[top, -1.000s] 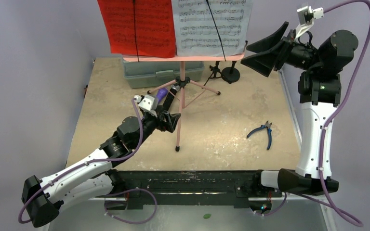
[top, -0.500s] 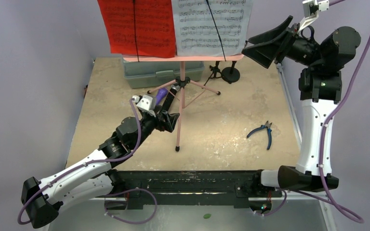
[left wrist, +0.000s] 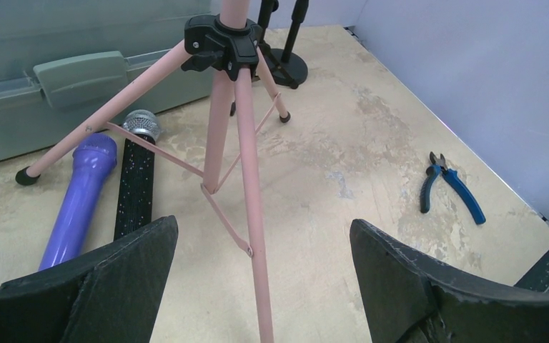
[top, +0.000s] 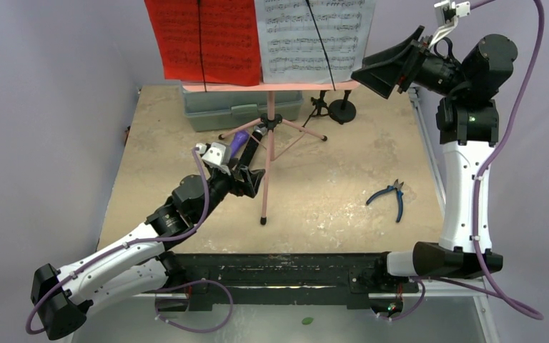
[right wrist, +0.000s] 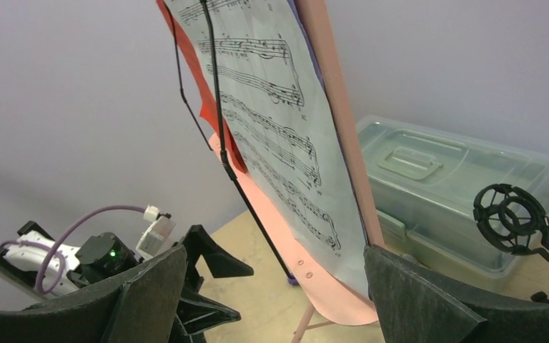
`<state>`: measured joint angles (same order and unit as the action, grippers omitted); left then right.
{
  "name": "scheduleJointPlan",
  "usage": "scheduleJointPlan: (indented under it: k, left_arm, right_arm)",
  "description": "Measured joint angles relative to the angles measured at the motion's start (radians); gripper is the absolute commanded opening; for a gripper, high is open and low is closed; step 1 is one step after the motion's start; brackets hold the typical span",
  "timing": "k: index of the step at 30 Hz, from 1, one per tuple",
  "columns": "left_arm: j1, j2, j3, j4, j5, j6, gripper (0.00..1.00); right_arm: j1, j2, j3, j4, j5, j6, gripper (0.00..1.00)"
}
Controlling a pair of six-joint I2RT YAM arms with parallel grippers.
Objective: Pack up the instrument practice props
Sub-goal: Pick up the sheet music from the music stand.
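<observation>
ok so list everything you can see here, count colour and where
tripod: 1, pink, standing mid-table
tray: 1, pink, on top of the tripod
red page: 1, red, left on the tray
white page: 1, white, right on the tray
purple mic: 1, purple, lying under a tripod leg, near the case
black mic: 1, black with silver head, beside the purple mic
mounts: 2 it seems, black, far side, right of the case
case: 1, grey-green, far side, behind the tripod
pliers: 1, blue handles, right side
table: 1, beige
left gripper: open, above the table, left of the near tripod leg
right gripper: open, raised by the tray's right edge
</observation>
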<state>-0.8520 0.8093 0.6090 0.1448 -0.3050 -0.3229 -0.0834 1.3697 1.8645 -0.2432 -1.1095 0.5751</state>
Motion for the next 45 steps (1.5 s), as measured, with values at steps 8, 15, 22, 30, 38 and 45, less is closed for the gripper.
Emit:
scheduleJointPlan:
  k: [8,15,22,30,38,45]
  left_arm:
    - [0.0,0.0,0.0,-0.004,-0.003,0.0,0.9]
    - [0.0,-0.001,0.0,-0.004,-0.005,0.0,0.9]
    - [0.0,-0.002,0.0,-0.004,-0.006,0.0,0.9]
    - [0.0,-0.002,0.0,-0.004,-0.006,0.0,0.9]
    - [0.0,-0.002,0.0,-0.005,-0.006,0.0,0.91]
    - [0.0,-0.002,0.0,-0.005,-0.01,0.0,0.91]
  right_arm:
    - [0.0,-0.013,0.01,-0.087,0.045,-0.09,0.96]
    - [0.01,-0.018,0.001,-0.076,0.039,-0.085,0.92]
    - [0.038,-0.017,-0.023,-0.055,0.008,-0.071,0.66]
    - [0.044,-0.017,-0.022,-0.028,-0.031,-0.064,0.46]
    - [0.044,-0.014,0.025,-0.008,-0.056,-0.058,0.45]
    - [0.044,-0.014,0.041,0.019,-0.07,-0.045,0.47]
